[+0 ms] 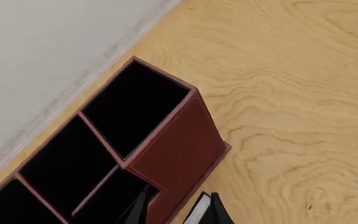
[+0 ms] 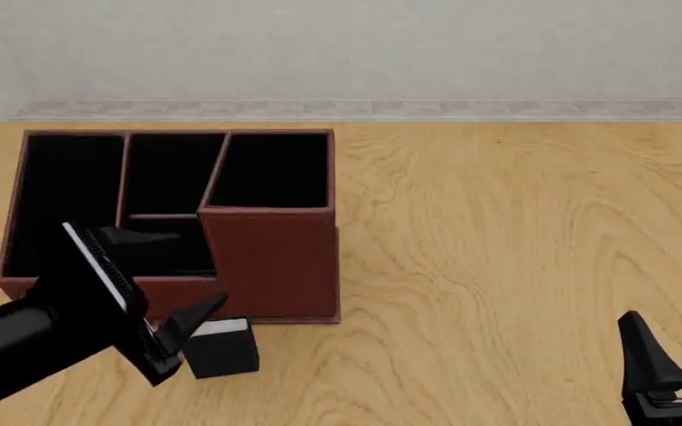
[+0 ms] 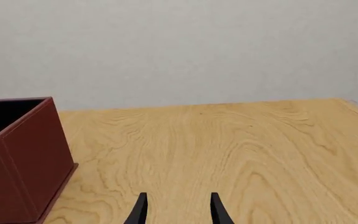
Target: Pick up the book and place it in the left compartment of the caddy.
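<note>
The table point(image 2: 507, 266) holds the caddy point(image 2: 273, 257) with 4 bays; its left compartment point(image 2: 63, 191) has nothing visible inside. The left gripper point(image 2: 193, 324) grips the book point(image 2: 225, 348) just before the caddy. The right gripper point(image 2: 673, 351) is spread apart, holding nothing.

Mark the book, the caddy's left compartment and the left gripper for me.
book point(image 2: 225, 350): front view, on its black cover.
left compartment point(image 2: 67, 191): front view, on its black lining.
left gripper point(image 2: 181, 333): front view, between the fingertips, which close on the book.
</note>
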Robot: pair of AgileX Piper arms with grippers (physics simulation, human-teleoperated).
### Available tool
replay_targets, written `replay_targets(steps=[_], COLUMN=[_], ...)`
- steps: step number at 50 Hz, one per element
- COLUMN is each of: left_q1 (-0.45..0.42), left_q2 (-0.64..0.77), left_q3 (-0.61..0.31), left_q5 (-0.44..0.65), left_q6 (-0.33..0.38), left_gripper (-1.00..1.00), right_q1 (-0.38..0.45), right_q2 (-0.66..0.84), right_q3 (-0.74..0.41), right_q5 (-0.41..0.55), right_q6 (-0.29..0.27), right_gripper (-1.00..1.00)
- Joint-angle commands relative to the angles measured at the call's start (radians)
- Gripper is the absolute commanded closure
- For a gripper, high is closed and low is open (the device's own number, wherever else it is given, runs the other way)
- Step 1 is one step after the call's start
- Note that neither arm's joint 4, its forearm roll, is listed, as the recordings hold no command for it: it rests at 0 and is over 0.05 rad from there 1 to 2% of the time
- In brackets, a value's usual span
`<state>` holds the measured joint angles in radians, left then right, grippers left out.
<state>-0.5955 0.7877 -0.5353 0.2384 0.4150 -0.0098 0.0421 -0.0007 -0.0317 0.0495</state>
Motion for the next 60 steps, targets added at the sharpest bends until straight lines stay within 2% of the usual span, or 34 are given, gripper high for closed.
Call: replay_targets(steps=[1,7,17,26,40,50,60], left_q1=[-0.022,-0.026,-0.053,-0.116,-0.144,-0.132,-0.115], left_q2=[0.008,0.011,0.016,0.028,0.044,0.074,0.099], left_q3=[-0.041,-0.052,-0.073,-0.075,-0.084,-0.086,-0.038], left_q5=[0.098,0.137,0.2,0.264,0.304,0.288,0.223], left_q6=[0.048,0.096,0.122,0.152,0.152,0.165,0.176], left_gripper=[-1.0,-1.0,-1.0,-1.0,-1.0,-1.0,-1.0], right_q1=[0.001,0.002,0.002,0.006,0.009,0.009,0.007], right_q2=[0.006,0.011,0.012,0.022,0.035,0.04,0.033], right_q3=[0.0,0.0,-0.001,0.0,0.0,0.0,0.0], right_q5=[-0.004,-0.008,-0.009,-0.015,-0.024,-0.029,-0.024], right_q6=[-0.001,-0.002,0.0,-0.001,0.002,0.005,0.009], right_gripper=[-1.0,-1.0,-1.0,-1.0,-1.0,-1.0,-1.0])
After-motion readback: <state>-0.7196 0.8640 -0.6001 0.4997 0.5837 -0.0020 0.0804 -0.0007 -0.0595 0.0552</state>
